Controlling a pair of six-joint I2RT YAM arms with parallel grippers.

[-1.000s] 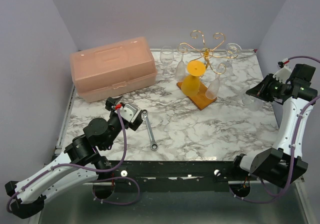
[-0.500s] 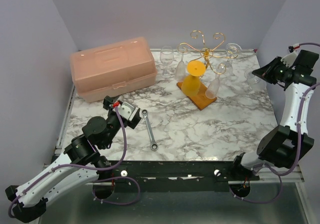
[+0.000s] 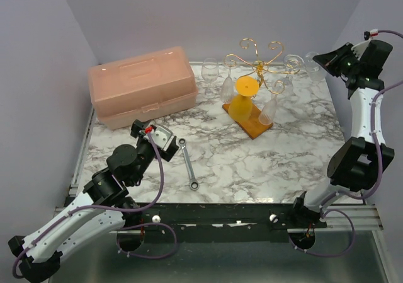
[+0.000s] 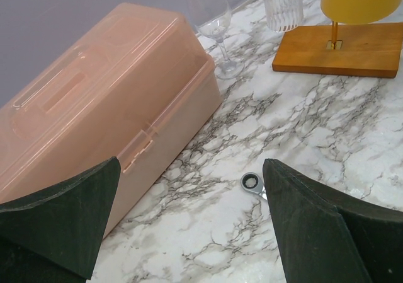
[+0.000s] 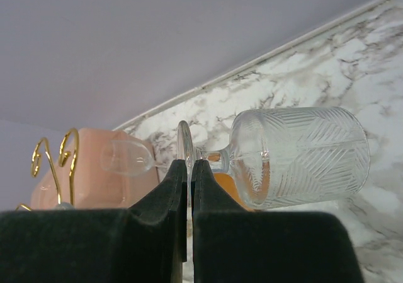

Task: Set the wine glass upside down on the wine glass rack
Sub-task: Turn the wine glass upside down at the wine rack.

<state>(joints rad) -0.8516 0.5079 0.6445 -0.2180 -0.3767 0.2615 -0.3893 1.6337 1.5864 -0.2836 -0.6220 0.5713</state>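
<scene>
High at the back right, my right gripper (image 3: 325, 58) is shut on the foot of a clear patterned wine glass (image 3: 312, 62), held level with the top of the wine glass rack (image 3: 258, 57). In the right wrist view the fingers (image 5: 170, 188) pinch the foot disc (image 5: 184, 141), and the bowl (image 5: 302, 157) lies sideways to the right. The rack's gold curls (image 5: 53, 163) show at the left. A yellow glass (image 3: 242, 100) and clear glasses (image 3: 269, 109) hang from the rack over its orange-brown base (image 3: 255, 129). My left gripper (image 3: 148, 132) is open and empty.
A pink toolbox (image 3: 141, 84) sits at the back left with an upright wine glass (image 3: 210, 70) beside it. A wrench (image 3: 189, 163) lies on the marble table (image 3: 283, 163) beside my left gripper (image 4: 190, 169). Walls close in at the back and both sides.
My right arm has lifted the wine glass up and toward the back, from the table's right edge to beside the rack's top. The left arm has barely shifted.
</scene>
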